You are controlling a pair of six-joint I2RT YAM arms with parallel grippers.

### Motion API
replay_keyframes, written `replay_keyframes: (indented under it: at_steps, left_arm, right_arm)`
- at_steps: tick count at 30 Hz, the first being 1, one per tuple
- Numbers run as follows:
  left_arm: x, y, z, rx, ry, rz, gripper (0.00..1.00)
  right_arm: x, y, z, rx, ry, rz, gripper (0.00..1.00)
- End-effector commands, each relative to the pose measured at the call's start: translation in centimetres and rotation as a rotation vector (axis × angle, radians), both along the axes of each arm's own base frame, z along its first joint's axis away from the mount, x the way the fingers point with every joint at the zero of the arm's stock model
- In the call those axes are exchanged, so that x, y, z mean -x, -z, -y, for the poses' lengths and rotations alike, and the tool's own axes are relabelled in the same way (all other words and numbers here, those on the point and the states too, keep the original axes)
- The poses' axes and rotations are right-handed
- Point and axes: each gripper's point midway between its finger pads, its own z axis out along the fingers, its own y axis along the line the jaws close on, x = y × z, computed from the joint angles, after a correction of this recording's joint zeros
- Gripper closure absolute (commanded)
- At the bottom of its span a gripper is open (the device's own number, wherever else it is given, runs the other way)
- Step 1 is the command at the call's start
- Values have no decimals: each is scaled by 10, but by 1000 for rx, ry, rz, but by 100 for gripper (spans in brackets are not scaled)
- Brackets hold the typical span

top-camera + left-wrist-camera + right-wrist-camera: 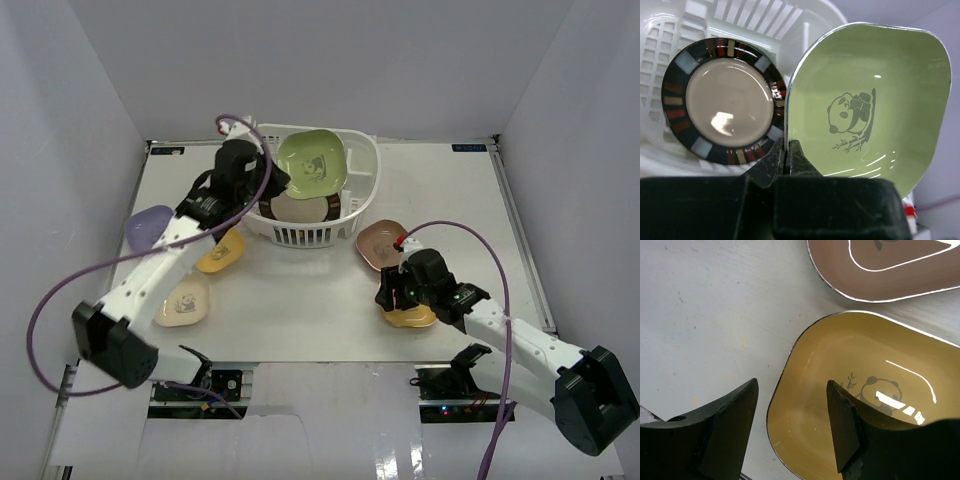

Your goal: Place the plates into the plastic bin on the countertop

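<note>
In the top view the left arm (pixel 170 262) covers part of the lavender dish (pixel 146 228) and part of the yellow dish (pixel 222 252). The green dish (pixel 312 165) hides the far side of the large round plate (pixel 299 210). The right gripper (pixel 395 300) covers most of the ochre dish (pixel 416 319), and its jaws cannot be made out there. In the right wrist view the brown dish (pixel 890 267) is cut by the top edge. In the left wrist view the plastic bin (pixel 670 30) runs off the frame.

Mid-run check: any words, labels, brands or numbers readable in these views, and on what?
No legible text in any view.
Two small dark marks at the far corners of the countertop: too small to read.
On the green dish and the yellow dish: panda drawings only, no lettering.
</note>
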Motion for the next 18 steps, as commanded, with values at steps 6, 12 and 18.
replay_keyframes:
  at_steps: [6, 12, 18]
  left_arm:
    - [-75, 77, 7, -255, -83, -133, 100]
    - [-101, 123, 0, -369, -115, -220, 100]
    - [-110, 146, -8, -369, -113, -272, 56]
  right_arm:
    - [-3, 6, 5, 110, 12, 16, 42]
    - [-5, 7, 8, 117, 45, 22, 83]
    - [-14, -62, 9, 25, 105, 150, 92]
